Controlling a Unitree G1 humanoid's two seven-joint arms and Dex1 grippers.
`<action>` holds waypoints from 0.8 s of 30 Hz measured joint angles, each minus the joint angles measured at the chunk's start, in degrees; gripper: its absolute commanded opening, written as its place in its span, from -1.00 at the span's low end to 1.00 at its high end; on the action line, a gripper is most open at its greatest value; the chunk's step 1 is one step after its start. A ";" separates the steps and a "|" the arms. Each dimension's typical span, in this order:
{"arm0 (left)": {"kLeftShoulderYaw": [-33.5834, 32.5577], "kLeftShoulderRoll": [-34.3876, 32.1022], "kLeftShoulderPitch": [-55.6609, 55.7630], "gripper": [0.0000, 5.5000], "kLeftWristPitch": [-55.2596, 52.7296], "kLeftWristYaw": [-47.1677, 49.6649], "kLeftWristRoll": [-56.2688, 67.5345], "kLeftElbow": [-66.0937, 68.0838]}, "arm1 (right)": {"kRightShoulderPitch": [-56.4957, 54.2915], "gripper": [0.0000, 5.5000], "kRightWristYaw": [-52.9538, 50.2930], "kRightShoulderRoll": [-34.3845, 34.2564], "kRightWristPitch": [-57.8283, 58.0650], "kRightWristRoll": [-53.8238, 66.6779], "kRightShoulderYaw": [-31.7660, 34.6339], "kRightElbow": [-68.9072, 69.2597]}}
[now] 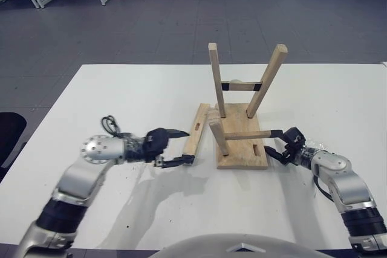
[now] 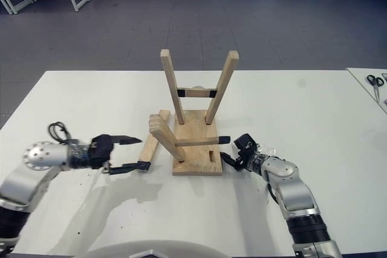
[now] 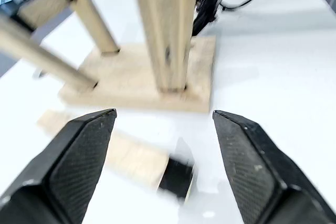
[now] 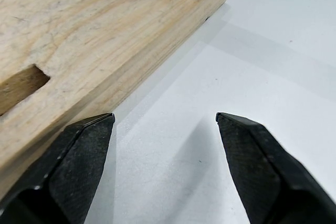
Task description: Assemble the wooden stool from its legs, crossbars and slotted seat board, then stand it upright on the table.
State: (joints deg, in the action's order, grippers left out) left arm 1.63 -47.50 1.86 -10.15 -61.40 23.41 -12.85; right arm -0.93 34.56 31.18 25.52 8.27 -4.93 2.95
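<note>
The board (image 1: 242, 154) lies flat near the middle of the white table (image 1: 121, 89). Two legs rise from its far edge: a straight leg (image 1: 216, 80) on the left and a leaning leg (image 1: 267, 80) on the right, their tops spread apart. An upper crossbar (image 1: 242, 86) with dark ends joins them partway up.

A third leg (image 1: 219, 132) stands at the board's near left corner, tilted toward the robot. A lower crossbar (image 1: 248, 135) runs from it to the right over the board, and its dark tip hangs free near the board's right edge. A slot (image 1: 258, 148) in the near right corner holds nothing.

A loose leg (image 1: 197, 126) lies flat on the table just beside the board's left edge, touching it or nearly so.

The left gripper (image 1: 188, 145) is raised over the table at the near end of the loose leg, fingers wide apart. That end lies below and beyond them, and neither finger touches it.

The right gripper (image 1: 282, 144) is at the board's right edge, just beside the lower crossbar's free tip. Its fingers are spread wide and hold nothing. In the right wrist view one finger sits against the board's edge and the other over bare table.

A pair of scissors (image 2: 375, 80) lies on a neighbouring table to the right.
</note>
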 measured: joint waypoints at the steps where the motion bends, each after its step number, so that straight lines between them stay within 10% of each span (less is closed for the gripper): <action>1: -3.28 -0.14 1.64 0.24 -2.32 0.83 2.92 1.18 | 0.17 0.30 -0.24 -0.17 0.00 0.00 0.07 0.11; 13: -10.82 17.25 38.99 0.24 -31.94 37.88 56.50 -12.14 | 0.16 0.30 -0.18 -0.69 -0.02 -0.07 0.11 0.21; 24: 15.85 10.33 25.53 0.24 -36.93 24.08 29.79 -13.16 | -0.24 0.30 -0.27 -0.85 -0.08 -0.28 -0.27 -0.26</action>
State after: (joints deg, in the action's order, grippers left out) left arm 17.48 -37.17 27.39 -47.08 -37.32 53.20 -26.01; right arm -1.17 34.29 30.33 25.44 7.99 -5.20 2.70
